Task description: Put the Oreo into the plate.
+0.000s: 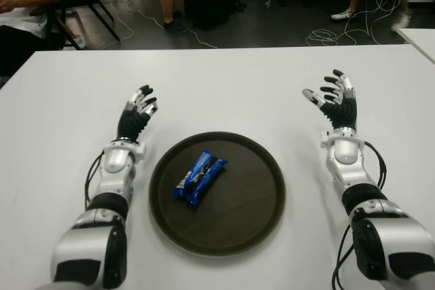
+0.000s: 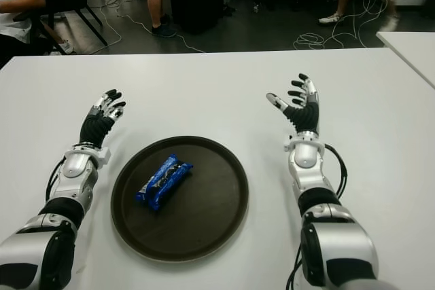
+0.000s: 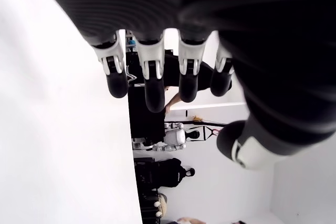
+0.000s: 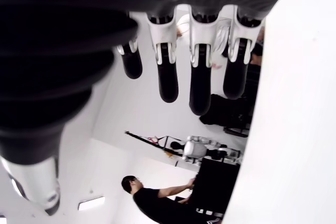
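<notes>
While the left hand (image 1: pixel 138 110) sits toward the tabletop's (image 1: pixel 224 86) left edge, fingers loosely extended and holding nothing, the round dark plate (image 1: pixel 255 212) lies just beside its forearm near the front edge, about midway across. Oreo pack (image 1: pixel 199 177), blue wrapper, lies inside the plate, left of its centre, angled diagonally. Right hand (image 1: pixel 334 98) is past the plate's right rim, apart from it, palm facing inward, fingers spread, empty. People and cables on the floor beyond the far edge
</notes>
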Robot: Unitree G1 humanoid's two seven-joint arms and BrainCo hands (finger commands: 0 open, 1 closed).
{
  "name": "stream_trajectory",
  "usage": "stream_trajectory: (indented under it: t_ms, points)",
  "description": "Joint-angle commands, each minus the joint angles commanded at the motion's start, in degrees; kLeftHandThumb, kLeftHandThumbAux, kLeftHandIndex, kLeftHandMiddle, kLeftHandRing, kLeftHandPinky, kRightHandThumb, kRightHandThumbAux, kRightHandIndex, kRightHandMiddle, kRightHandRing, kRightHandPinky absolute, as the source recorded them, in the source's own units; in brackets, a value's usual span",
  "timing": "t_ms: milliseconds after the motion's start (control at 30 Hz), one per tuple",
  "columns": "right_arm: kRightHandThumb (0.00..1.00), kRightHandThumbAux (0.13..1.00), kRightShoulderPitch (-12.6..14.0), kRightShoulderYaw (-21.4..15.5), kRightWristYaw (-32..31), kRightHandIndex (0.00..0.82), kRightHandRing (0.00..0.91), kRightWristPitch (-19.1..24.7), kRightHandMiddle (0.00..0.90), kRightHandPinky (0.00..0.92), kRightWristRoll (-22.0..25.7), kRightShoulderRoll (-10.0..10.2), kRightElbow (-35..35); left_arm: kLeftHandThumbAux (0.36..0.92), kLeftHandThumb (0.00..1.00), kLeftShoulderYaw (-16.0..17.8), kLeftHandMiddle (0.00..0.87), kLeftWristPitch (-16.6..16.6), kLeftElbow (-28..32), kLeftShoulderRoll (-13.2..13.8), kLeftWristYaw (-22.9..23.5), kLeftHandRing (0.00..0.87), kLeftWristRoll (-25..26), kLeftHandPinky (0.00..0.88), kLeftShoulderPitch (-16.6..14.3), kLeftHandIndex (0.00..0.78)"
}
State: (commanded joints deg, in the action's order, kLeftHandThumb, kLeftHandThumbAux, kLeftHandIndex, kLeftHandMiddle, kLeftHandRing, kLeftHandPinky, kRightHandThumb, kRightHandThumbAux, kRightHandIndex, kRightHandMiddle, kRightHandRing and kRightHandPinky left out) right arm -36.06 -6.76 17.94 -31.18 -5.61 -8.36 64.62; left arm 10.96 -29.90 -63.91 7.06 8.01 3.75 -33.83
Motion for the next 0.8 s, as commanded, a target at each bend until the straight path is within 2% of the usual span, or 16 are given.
stream_trajectory:
  t_ms: [200, 633, 800]
  points:
    - [0.0, 0.667, 1.6, -0.4, -1.4, 0.166, 0.278, 0.6, 0.254, 0.279, 0.8, 0.4, -0.9, 0.65, 0.077, 0.1, 0.122, 0.0, 0.3, -0.1, -0.2, 0.12, 0.3, 0.109, 0.3, 0.053]
    - [0.0, 0.696, 2.4, -0.2, -1.4, 0.158, 0.272, 2.7, 0.251, 0.273, 0.7, 0.8, -1.4, 0.647, 0.077, -0.5, 0.125, -1.1, -0.5, 0.0, 0.1, 0.109, 0.0, 0.092, 0.6, 0.053]
    - [0.0, 0.673, 2.6, 0.1, -1.0, 0.165, 0.274, 2.6, 0.26, 0.26, 0.3, 0.8, -1.1, 0.655, 0.075, -0.7, 0.124, -1.4, 0.0, -0.2, 0.3, 0.107, 0.1, 0.09, 1.0, 0.054]
